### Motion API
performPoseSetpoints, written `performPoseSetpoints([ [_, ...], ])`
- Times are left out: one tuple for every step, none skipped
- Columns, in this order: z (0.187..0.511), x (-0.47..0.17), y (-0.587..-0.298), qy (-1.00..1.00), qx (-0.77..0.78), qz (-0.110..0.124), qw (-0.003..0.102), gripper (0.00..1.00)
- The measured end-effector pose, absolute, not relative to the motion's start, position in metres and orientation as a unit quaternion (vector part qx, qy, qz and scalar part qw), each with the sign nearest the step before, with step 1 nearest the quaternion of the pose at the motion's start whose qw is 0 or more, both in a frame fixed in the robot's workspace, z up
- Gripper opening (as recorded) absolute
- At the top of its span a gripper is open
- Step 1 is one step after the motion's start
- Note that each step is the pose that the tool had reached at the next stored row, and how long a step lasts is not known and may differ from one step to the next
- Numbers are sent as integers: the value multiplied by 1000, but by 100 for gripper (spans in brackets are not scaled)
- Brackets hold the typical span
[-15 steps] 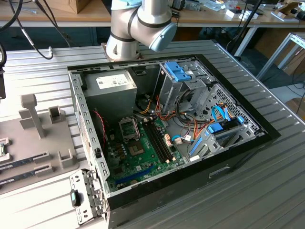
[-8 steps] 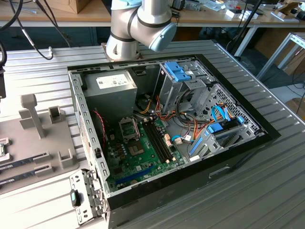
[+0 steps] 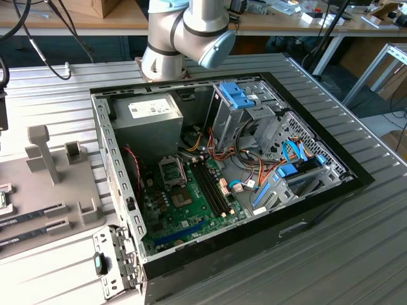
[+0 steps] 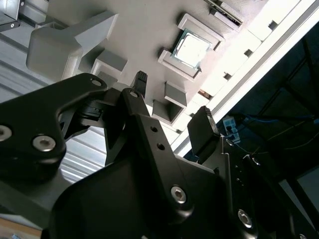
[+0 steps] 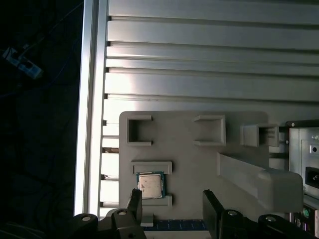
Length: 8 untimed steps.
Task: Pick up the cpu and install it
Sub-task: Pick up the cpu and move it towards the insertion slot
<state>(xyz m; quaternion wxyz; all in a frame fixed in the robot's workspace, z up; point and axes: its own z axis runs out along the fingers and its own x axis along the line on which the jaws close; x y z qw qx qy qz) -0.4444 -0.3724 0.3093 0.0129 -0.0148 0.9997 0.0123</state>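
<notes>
Exterior view, nine o'clock: grey tray with an upright post; two memory sticks lie flat on it towards eight o'clock.
Centre: open computer case, green board on its floor.
Twelve o'clock: arm, behind the case.
Both wrist views: gripper hangs over the tray, fingers part open, holding nothing.
The cpu lies flat on the tray between two low grey brackets, silver face up, well below the fingertips, untouched.
</notes>
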Motion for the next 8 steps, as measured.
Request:
performPoseSetpoints([
  [309,-444,-372,1000,-15,12,13,60],
  [309,-444,-372,1000,-15,12,13,60],
  [309,-444,-372,1000,-15,12,13,60],
  [309,-444,-371,1000,-15,12,13,60],
  [308,-444,-371,1000,-15,12,13,60],
  [308,-444,-371,1000,-15,12,13,60],
  [308,-444,-371,1000,-15,12,13,60],
  [308,-444,-370,1000,-15,12,13,60],
])
